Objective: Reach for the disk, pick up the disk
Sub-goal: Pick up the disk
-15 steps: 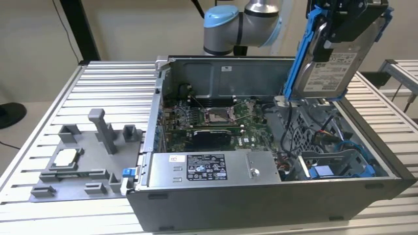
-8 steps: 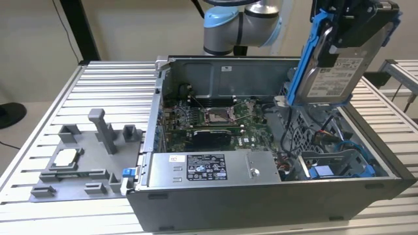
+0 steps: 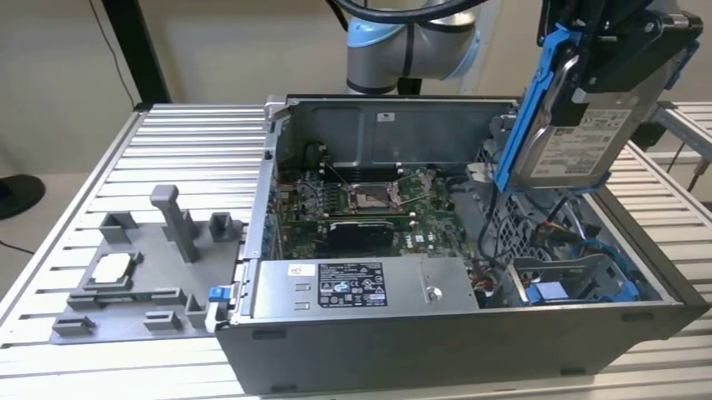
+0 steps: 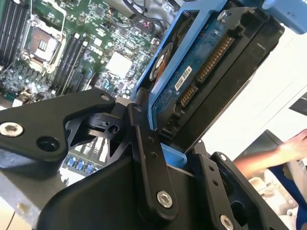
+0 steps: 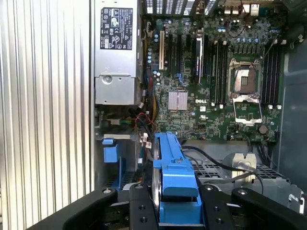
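Jaws: we are seeing the black gripper (image 3: 606, 62) clamping its jaws tight on the flat silver-grey metal disk with blue plastic rails (image 3: 579, 125).
Disk: we are watching it hanging upright in the air, clear above the open grey computer case (image 3: 445, 333), at the exterior view's right.
Wrist views: we are seeing the disk (image 4: 201, 81) sitting between the black fingers (image 4: 148, 163) in the second wrist view; in the first, its blue rail (image 5: 175, 177) is lying mostly over the case's drive-bay end.
Table: a grey plastic fixture (image 3: 145, 275) is resting on the ribbed metal table (image 3: 67, 208), well apart from the disk.
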You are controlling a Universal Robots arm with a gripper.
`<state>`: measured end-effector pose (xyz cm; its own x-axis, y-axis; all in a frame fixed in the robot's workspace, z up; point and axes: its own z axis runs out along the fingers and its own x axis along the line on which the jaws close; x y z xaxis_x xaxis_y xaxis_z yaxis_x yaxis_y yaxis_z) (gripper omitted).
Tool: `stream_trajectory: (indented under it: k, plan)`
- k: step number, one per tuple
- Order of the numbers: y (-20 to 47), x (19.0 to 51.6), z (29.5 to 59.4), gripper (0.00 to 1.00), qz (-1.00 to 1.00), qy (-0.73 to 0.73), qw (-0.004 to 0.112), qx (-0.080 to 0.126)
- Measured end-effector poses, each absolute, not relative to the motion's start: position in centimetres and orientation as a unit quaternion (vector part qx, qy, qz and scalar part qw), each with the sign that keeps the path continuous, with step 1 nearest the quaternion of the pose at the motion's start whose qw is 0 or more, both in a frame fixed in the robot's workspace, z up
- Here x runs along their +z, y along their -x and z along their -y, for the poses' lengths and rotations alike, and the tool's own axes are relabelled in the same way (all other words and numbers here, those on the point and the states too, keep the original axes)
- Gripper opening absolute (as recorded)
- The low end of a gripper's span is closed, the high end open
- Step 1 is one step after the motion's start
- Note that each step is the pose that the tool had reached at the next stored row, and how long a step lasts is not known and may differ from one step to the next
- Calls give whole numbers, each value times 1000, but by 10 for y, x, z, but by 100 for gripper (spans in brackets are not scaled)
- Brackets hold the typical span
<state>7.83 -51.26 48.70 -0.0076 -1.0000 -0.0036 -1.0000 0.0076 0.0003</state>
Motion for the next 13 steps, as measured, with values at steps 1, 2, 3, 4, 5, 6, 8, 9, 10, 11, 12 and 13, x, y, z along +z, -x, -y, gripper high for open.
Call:
stream_trajectory:
  k: [1, 2, 3, 4, 5, 6, 8, 9, 10, 11, 12, 13]
  plan:
    - [-78, 487, 514, 0, -710, 704, 1, 1]
    - [-78, 487, 516, 0, -710, 704, 1, 1]
    - [-78, 487, 518, 0, -710, 704, 1, 1]
    - [-78, 487, 520, 0, -710, 704, 1, 1]
    - [-78, 487, 522, 0, -710, 704, 1, 1]
    - [-78, 487, 523, 0, -710, 704, 1, 1]
    - [-78, 487, 526, 0, -710, 704, 1, 1]
    - [-78, 487, 527, 0, -710, 704, 1, 1]
    - [-78, 487, 529, 0, -710, 704, 1, 1]
    - [-78, 487, 530, 0, -710, 704, 1, 1]
    - [-78, 487, 531, 0, -710, 704, 1, 1]
    - [-78, 487, 533, 0, -710, 704, 1, 1]
